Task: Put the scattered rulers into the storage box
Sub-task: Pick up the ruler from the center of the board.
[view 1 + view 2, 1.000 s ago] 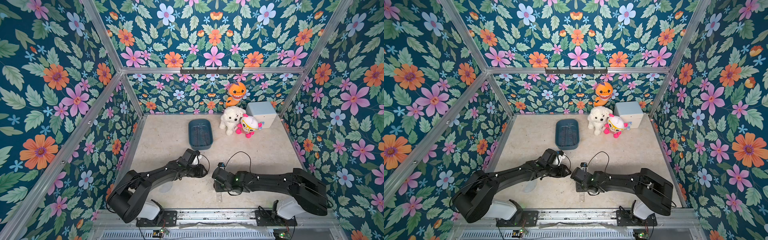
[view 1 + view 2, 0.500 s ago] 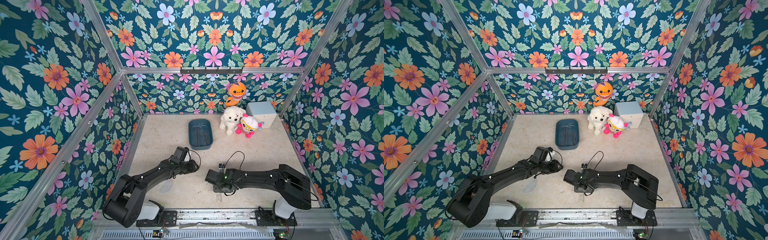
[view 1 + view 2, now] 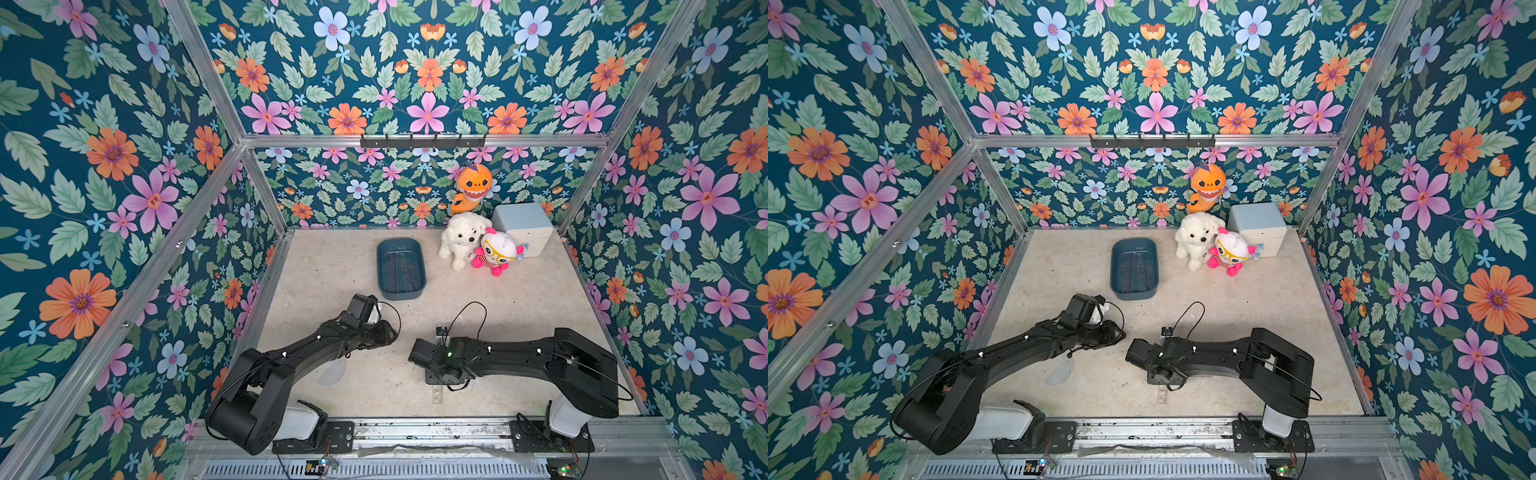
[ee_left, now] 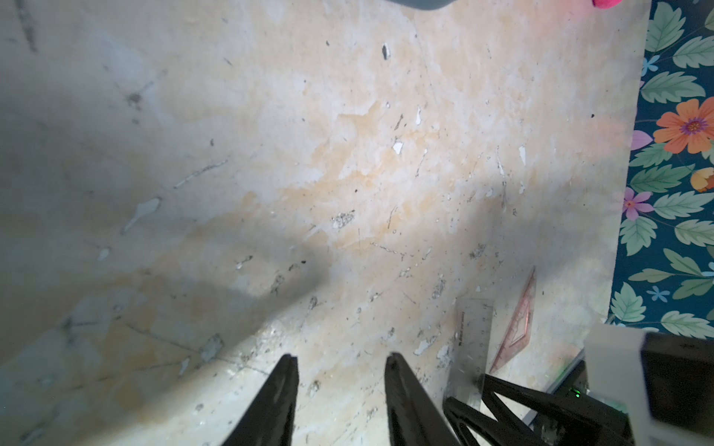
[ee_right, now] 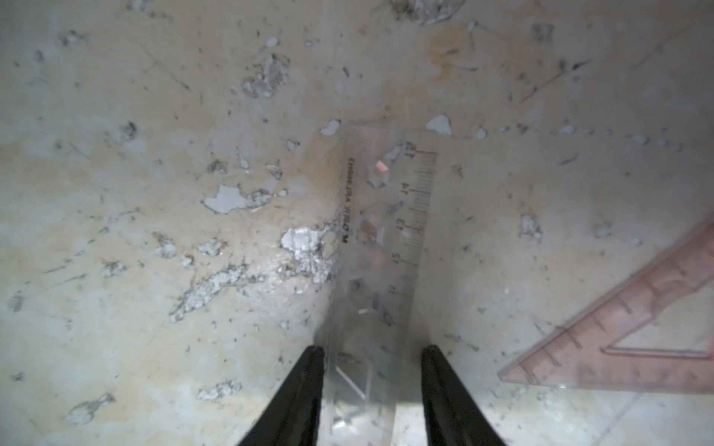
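Hovering over the bare tabletop point(image 3: 328, 270) left of centre, the left gripper point(image 4: 342, 357) spreads its fingers around nothing. The storage box point(image 3: 401, 270) sits at the back right in both top views. Right of centre, the right gripper point(image 5: 371, 347) straddles a clear ruler point(image 5: 386, 231); whether it pinches, I cannot tell. A pink set square point(image 5: 618, 332) lies just beside the ruler.

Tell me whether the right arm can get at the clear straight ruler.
Probably yes: the right hand straddles the clear straight ruler, a finger beside each long edge; the pink set square lies apart.
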Controlling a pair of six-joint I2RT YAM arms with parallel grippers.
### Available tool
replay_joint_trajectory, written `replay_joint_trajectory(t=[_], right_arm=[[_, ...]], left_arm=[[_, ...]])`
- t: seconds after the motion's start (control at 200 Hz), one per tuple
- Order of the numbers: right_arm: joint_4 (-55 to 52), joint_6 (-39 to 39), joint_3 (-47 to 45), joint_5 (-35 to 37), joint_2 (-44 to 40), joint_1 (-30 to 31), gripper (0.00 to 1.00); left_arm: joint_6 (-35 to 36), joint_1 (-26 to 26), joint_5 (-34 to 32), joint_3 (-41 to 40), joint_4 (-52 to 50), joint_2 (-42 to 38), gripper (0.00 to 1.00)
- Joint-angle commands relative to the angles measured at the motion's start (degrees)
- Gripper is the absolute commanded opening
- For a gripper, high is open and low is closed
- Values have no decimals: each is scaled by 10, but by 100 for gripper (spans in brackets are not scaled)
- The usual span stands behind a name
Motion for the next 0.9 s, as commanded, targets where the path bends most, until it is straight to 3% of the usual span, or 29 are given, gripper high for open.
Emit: replay_joint_trajectory(t=[0.0,0.345,0.895], right_arm=[[32,-14,-4,-34,17,-6,42],[66,-51,-11,-53,26,-36,32],[78,-121,67,-49,104,-108,24]], left_arm=[[7,2,-4,2,0,1,43],[9,6,-4,9,-5,11,43],[6,19,7,12,4,24,43]])
